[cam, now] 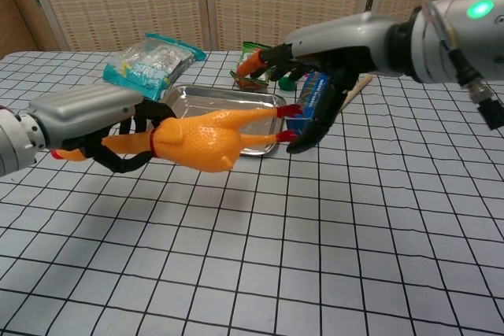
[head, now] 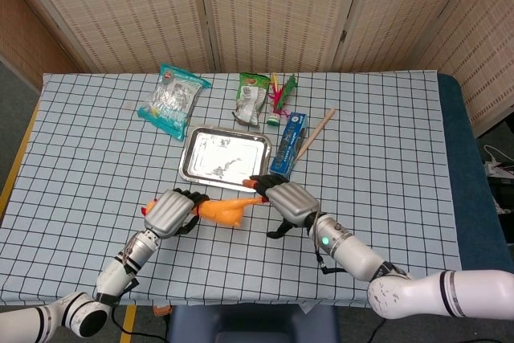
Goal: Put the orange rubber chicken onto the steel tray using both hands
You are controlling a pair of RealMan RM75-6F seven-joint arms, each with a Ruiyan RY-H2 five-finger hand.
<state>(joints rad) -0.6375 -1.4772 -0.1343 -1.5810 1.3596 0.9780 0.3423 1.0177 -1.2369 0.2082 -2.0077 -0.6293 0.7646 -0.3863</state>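
Gripping the orange rubber chicken (cam: pixel 197 139) by its neck and head end, the left hand (cam: pixel 83 120) is seen with its dark fingers curled tight round the toy; the chicken is held clear of the checked tablecloth (cam: pixel 331 226), just in front of the steel tray (cam: pixel 189 104) and not yet over it; the right hand (cam: pixel 327 57) is poised at the red feet (cam: pixel 287 122) with fingers spread and the thumb hanging below them, and nothing is held in it; whether the feet are already touched cannot be told from either view.

The toy is judged to be light, soft and bendable, with a smooth skin that may slip under hard fingertips; the thin legs would likely flex if taken alone, so a hold on the plump body or the upper legs is advised for the second hand, the neck being kept by the first.

The long axis is laid roughly level, running from the head sticking out past the left hand to the feet beside the right hand; in the head view the feet are pointed towards the tray's near right corner and the blue box (head: pixel 288 145) beside it.
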